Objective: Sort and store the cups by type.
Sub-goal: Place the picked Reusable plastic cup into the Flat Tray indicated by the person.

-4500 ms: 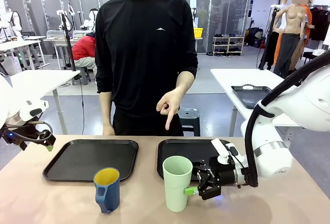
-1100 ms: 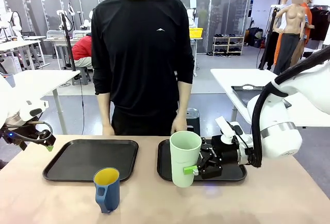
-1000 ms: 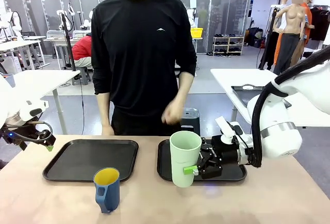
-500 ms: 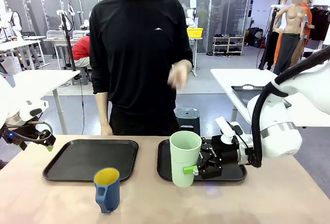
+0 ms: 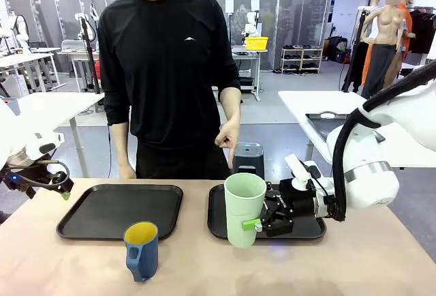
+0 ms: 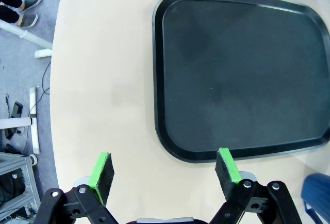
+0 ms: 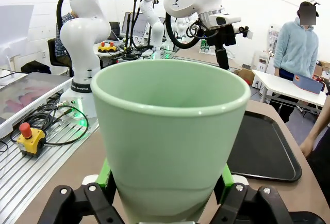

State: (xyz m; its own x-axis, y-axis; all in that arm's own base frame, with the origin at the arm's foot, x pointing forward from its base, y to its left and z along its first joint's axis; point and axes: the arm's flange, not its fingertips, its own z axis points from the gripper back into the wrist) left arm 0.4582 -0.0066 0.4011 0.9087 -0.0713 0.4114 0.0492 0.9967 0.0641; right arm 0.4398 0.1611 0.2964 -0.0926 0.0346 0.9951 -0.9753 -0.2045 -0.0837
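Two cups are seen on the robot's side. Blue cup (image 5: 141,249) w/ yellow inside is stood upright on bare table (image 5: 340,269), nearest the cam, just in front of L tray (image 5: 119,211). Mint-green tumbler (image 5: 244,207) is clamped upright btw the pads of R gripper (image 5: 253,225), at the near-left corner of R tray (image 5: 219,214); whether its base touches anything can't be told. L gripper (image 6: 164,163) is held w/ jaws spread wide, nothing btw them, by L tray's outer edge. Person's hand (image 5: 227,136) is raised beyond R tray.
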